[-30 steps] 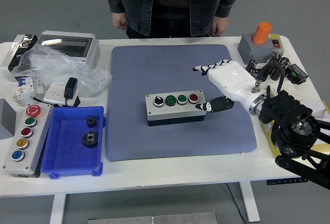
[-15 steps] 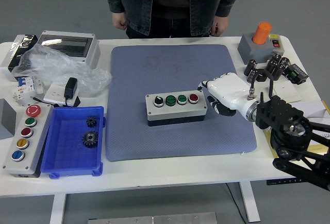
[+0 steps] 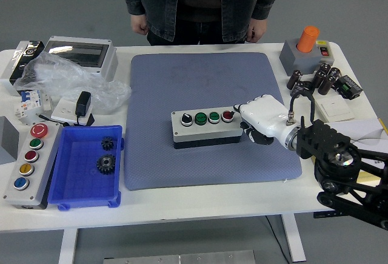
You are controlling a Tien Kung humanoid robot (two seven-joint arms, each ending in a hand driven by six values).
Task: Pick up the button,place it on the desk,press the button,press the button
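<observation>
A grey button box [image 3: 206,132] lies on the blue-grey mat [image 3: 200,76], carrying a black selector [image 3: 185,119], two green buttons [image 3: 207,118] and a red button [image 3: 227,116]. My right hand [image 3: 250,120] is white and sits against the box's right end. Its fingers [image 3: 242,110] are curled, with the tips at the box's top edge right beside the red button, and the thumb is low by the box's end wall. I cannot tell whether a fingertip touches the red button. No left arm shows.
At the left edge lies a second button box [image 3: 27,164], next to a blue tray [image 3: 66,200] holding gears. A plastic bag [image 3: 66,79], an adapter and a grey enclosure [image 3: 82,54] are back left. An orange-topped box [image 3: 306,48] and capacitors [image 3: 315,79] are back right. A person [image 3: 200,3] stands opposite, hands down.
My right hand has dropped a little beside the box's right end. Its fingers went from spread to curled. The box has not moved.
</observation>
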